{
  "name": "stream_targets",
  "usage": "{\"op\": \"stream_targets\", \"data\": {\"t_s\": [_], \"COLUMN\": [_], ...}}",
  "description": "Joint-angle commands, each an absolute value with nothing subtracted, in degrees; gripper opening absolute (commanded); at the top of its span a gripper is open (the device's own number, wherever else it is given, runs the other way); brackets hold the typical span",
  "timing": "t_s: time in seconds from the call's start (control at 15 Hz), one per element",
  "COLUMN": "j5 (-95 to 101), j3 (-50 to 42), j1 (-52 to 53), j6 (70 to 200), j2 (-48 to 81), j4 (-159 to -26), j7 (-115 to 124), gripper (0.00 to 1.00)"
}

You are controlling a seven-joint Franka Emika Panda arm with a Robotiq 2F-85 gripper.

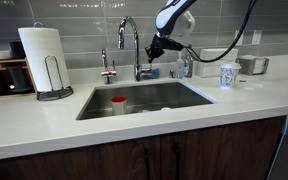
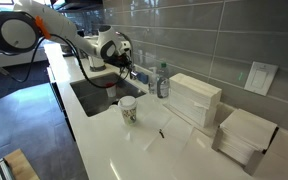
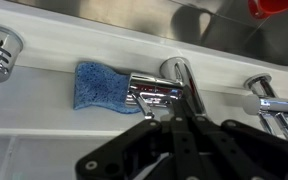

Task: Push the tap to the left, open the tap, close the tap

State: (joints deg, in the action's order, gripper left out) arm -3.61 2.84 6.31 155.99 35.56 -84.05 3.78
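Note:
The tap is a tall chrome gooseneck behind the sink. In the wrist view its base and chrome side lever fill the middle. My gripper hangs just beside the tap's stem, above the lever side. In the wrist view the black fingers lie pressed together, with their tips right at the lever block. I cannot tell if they touch it. Nothing is held between them. In an exterior view the gripper hides most of the tap.
A short dispenser tap stands next to the tap. A blue sponge lies behind the sink. A red cup sits in the basin. A paper towel roll, a soap bottle and a paper cup stand on the counter.

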Motion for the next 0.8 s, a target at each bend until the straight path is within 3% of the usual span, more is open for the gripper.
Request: {"op": "stream_targets", "data": {"t_s": [0.0,0.73], "j5": [-3.8,-3.07], "j3": [2.52,-0.15], "j1": [6.27,6.88], "j6": [157.13,155.43], "j2": [39.07,43.87], "j4": [-80.15,-74.2], "j7": [5.7,9.87], "gripper": [0.04,0.04]}}
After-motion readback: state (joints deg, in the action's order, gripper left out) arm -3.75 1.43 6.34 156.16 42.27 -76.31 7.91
